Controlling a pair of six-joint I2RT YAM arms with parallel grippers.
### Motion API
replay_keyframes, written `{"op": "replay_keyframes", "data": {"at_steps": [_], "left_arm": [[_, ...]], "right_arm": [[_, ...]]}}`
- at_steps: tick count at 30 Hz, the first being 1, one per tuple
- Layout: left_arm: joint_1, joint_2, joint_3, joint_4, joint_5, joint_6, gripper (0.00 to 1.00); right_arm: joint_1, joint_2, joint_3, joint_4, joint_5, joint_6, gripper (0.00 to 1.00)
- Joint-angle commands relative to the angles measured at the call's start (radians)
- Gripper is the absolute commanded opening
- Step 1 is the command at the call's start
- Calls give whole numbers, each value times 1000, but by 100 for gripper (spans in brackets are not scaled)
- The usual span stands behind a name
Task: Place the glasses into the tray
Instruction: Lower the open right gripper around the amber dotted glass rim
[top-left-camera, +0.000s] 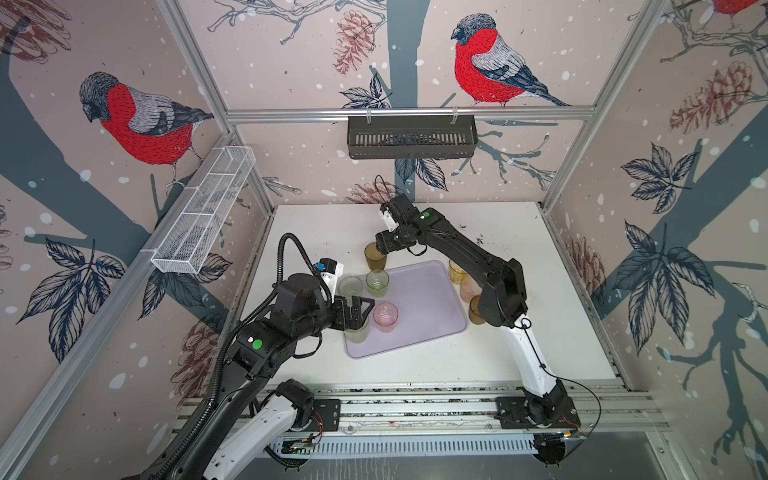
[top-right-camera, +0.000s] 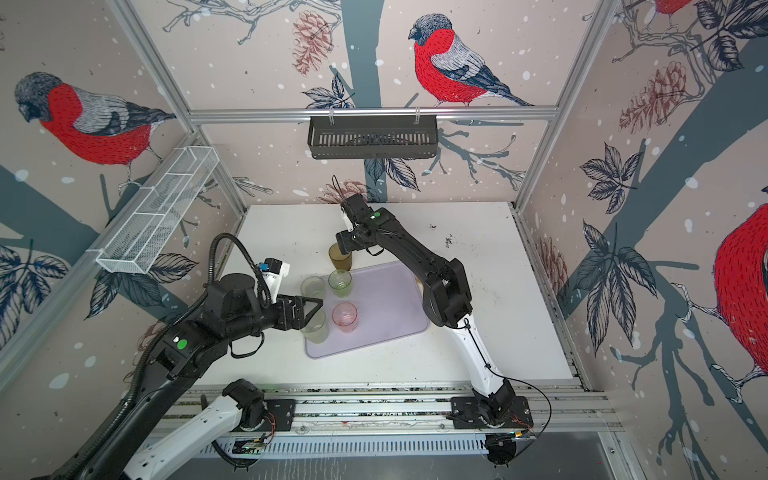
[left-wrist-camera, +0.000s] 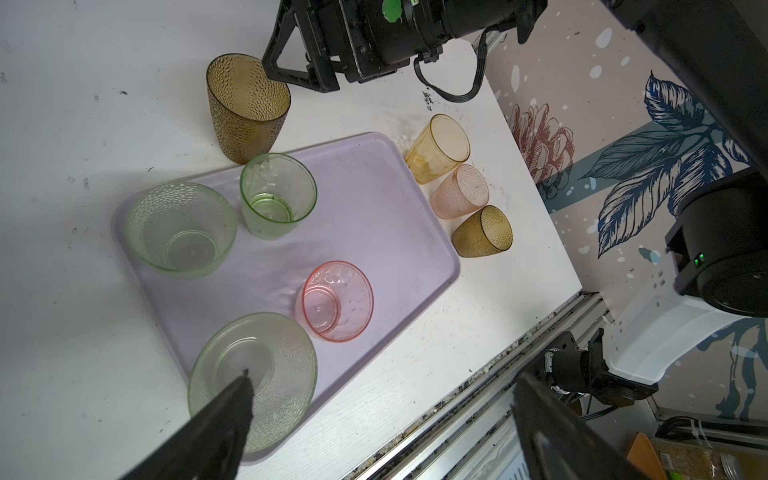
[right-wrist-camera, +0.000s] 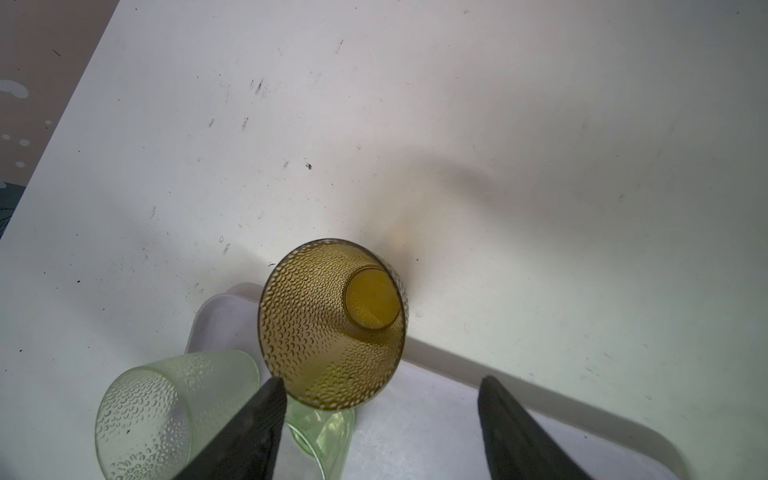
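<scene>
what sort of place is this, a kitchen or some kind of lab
Most likely a robot test booth, not a kitchen: left arm and right arm mounted on an aluminium rail, bird-print wall panels in a metal frame, and a white table.

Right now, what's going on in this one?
Four glasses stand on the lavender tray: the near pale green glass, the far pale green glass, the brighter green glass and the pink glass. The left gripper hangs open over the near pale green one. The right gripper, open, is at the dark brown glass on the table just off the tray's far corner, not gripping it. The amber-yellow glass, peach glass and second brown glass stand on the table along the tray's right side.
</scene>
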Motion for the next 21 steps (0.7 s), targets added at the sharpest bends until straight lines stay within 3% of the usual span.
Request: {"op": "replay_keyframes", "data": {"at_steps": [1,21], "left_arm": [[0,-1,14,21,-5,3,97],[-1,3,25,4,-32,-7,97]], "right_arm": [[-3,9,9,29,-14,8,75],[-11,57,8,60,-56,2,74]]}}
